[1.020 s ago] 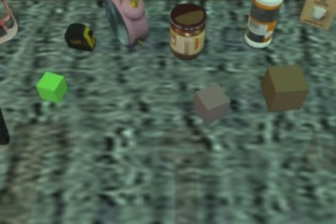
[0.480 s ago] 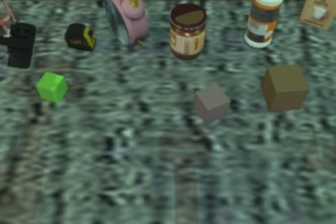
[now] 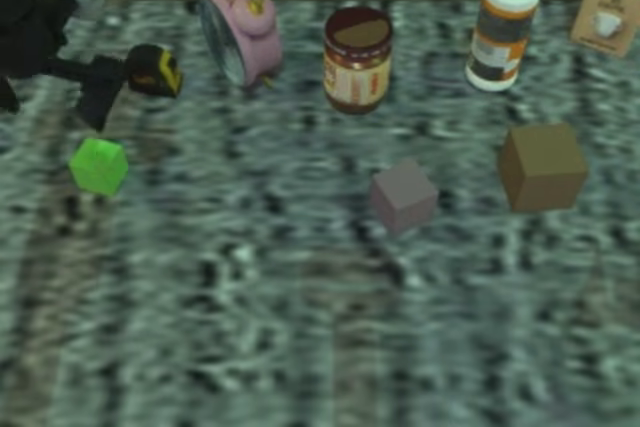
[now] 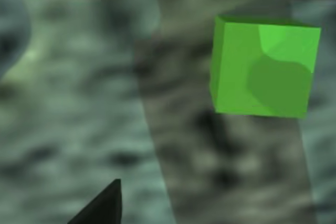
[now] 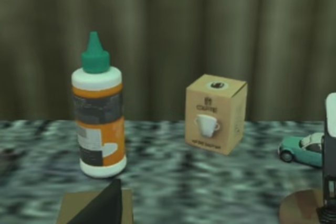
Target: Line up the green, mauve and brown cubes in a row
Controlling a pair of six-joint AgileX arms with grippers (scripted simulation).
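Rendered simulation of a tabletop test scene rather than a lived-in room. The surface point(image 3: 300, 327) bears a synthetic grey-green mottled texture, and a flat olive curtain point(image 5: 173, 35) closes off the background. An unrelated mix of household props stands along the far edge: a pink alarm clock point(image 3: 240, 22), a tape measure point(image 3: 153, 70), a brown jar point(image 3: 357, 59), a glue-type bottle point(image 3: 503, 27) and a printed carton point(image 3: 609, 2). A toy car point(image 5: 303, 149) appears in the right wrist view. Plain matte cubes point(image 3: 403, 197) lie in front of them.
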